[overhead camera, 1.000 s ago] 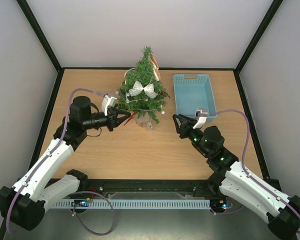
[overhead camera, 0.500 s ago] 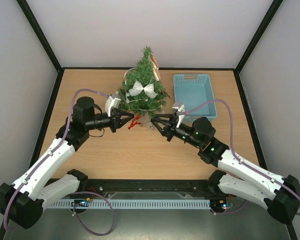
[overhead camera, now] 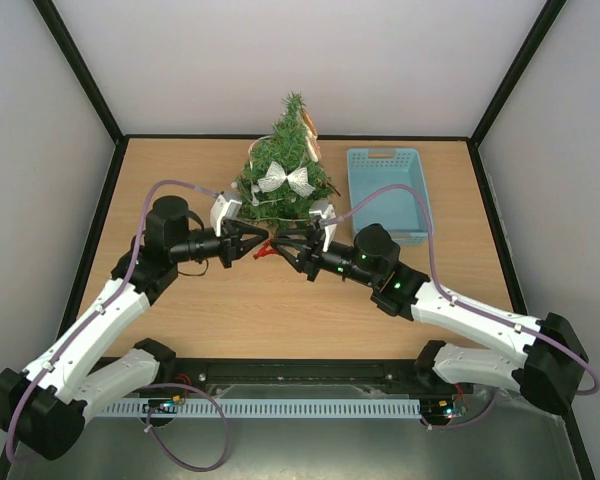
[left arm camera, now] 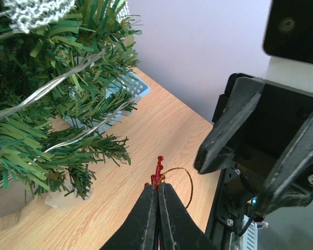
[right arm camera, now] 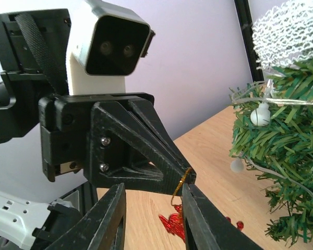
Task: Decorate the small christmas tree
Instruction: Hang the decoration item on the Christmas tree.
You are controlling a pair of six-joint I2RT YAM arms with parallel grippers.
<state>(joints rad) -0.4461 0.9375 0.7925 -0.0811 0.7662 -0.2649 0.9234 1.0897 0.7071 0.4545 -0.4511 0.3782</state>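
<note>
Both sit by your small christmas tree (overhead camera: 285, 180): left gripper (left arm camera: 157, 190) clenches a red ornament (left arm camera: 157, 174), right gripper (right arm camera: 152, 190) gapes at its gold loop (left arm camera: 183, 177).

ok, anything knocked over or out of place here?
Nothing stands out. The small christmas tree stands upright, the blue basket sits flat beside it, nothing spilled. The left gripper is shut on a red ornament in front of the tree, with the right gripper open at its gold loop.
</note>
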